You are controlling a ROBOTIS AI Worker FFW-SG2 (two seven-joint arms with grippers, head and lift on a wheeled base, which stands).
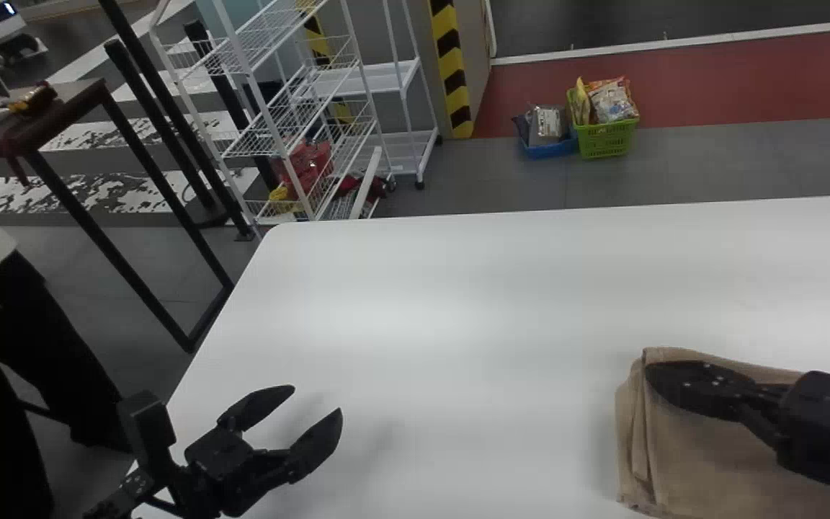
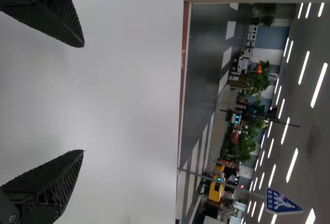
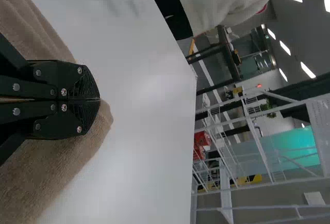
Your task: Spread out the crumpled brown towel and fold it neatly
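Observation:
The brown towel (image 1: 717, 461) lies folded in layers at the right of the table in the head view, its folded edges stacked on the left side. Over its upper part is my right gripper (image 1: 663, 378), fingers together; whether cloth is pinched between them cannot be told. In the right wrist view the right gripper (image 3: 98, 99) is closed above the towel (image 3: 62, 167), near its edge. My left gripper (image 1: 318, 411) stands open over the bare table at the lower left, well apart from the towel. The left wrist view has the left gripper (image 2: 83, 98) with its fingers wide apart.
The white table (image 1: 444, 310) stretches between the two grippers. Beyond its far edge stand a white wire rack (image 1: 300, 108) and a green basket (image 1: 606, 138) on the floor. A person's legs are beside the table's left edge.

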